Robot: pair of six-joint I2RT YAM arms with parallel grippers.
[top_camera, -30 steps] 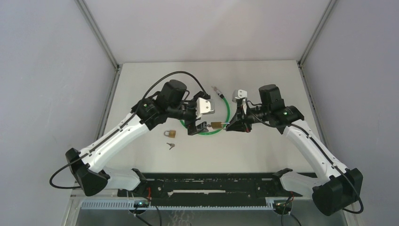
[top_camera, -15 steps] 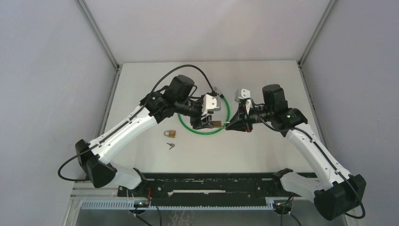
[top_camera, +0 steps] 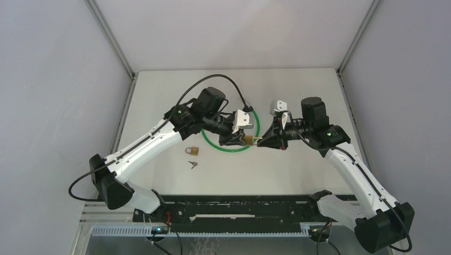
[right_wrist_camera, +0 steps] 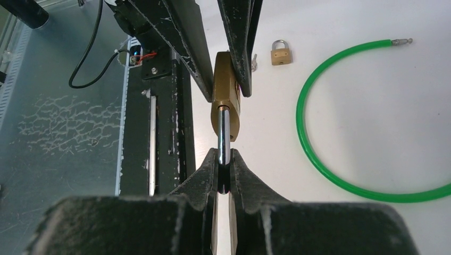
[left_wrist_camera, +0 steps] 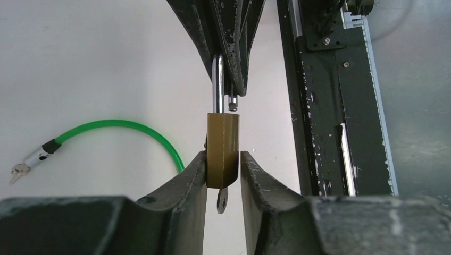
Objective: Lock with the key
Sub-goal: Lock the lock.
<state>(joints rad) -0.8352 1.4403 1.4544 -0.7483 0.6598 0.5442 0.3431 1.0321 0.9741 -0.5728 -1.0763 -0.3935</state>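
**Ann:** While both arms meet over the middle of the white table (top_camera: 298, 95), what's caught between them?

**Ben:** It's the rectangular brass padlock (top_camera: 246, 140) (left_wrist_camera: 222, 154) (right_wrist_camera: 226, 95), held end to end, just above the near right arc of the green plastic-coated cable loop (top_camera: 230, 151) (left_wrist_camera: 133, 125) (right_wrist_camera: 306, 133).

**Ann:** And the grips?

**Ben:** The right gripper (top_camera: 261, 141) (right_wrist_camera: 224, 159) is pinched down narrow, clamped on the curved steel shackle (left_wrist_camera: 217, 85) (right_wrist_camera: 225, 135). The left gripper (top_camera: 236, 139) (left_wrist_camera: 223, 159) is drawn in close, one finger flat against each broad face of the brass body.

**Ann:** Is it locked?

**Ben:** Not yet! On the left wrist camera the shackle's short leg ends just outside the body, not pushed home. The head of a small silver key (left_wrist_camera: 221, 201) pokes out of the body's far end, between the left fingers (left_wrist_camera: 198, 175).

**Ann:** Anything else down there?

**Ben:** A second, smaller brass padlock (top_camera: 192, 151) (right_wrist_camera: 280, 52) lies flat on the table left of the loop, well apart from the action, with a pair of loose silver keys (top_camera: 193, 164) just beside it.
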